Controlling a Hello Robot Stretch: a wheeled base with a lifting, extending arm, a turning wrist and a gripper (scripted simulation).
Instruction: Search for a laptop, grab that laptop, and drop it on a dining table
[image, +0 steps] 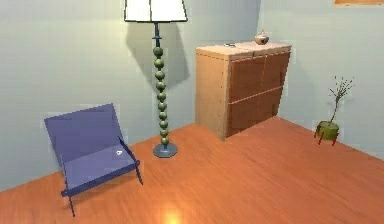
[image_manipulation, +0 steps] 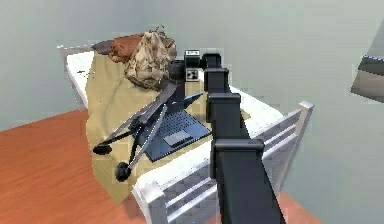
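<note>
1. A pale-walled room with an orange wooden floor; in the forward view a wooden dresser stands upper right, a floor lamp at centre and a blue armchair lower left
2. In the arm side view a white-framed bed with a tan cover crosses the middle
3. The laptop, dark and flat, lies on that cover at centre; it is probably stiff, smooth and fragile, best taken by a free edge
4. The gripper reaches across it toward lower left; how its jaws stand, or whether it holds anything, cannot be told
</note>
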